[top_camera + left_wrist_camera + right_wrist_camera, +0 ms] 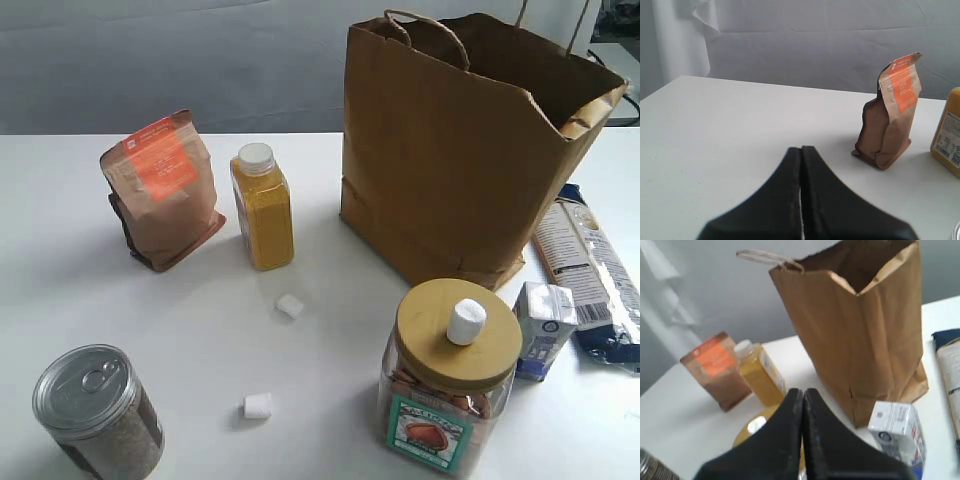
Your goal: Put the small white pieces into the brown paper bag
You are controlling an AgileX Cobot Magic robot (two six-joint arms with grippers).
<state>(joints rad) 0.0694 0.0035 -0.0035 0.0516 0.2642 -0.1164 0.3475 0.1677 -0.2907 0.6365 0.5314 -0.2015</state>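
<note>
Ring-pull can [97, 410] near left, wood-lidded jar [455, 385] near right. One small white piece [466, 321] sits on the jar lid. Another small white piece [257, 405] lies on the table [180, 320] between can and jar, and a third small white piece [290, 306] is farther back, near the yellow bottle [263, 207]. Brown paper bag [440, 150] stands open at far right. Left gripper [801, 190] and right gripper [803, 430] both have fingers pressed together, empty.

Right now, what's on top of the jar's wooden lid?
One small white piece stands on the lid, near its middle. Nothing else shows there. The lid covers the jar's mouth.
</note>
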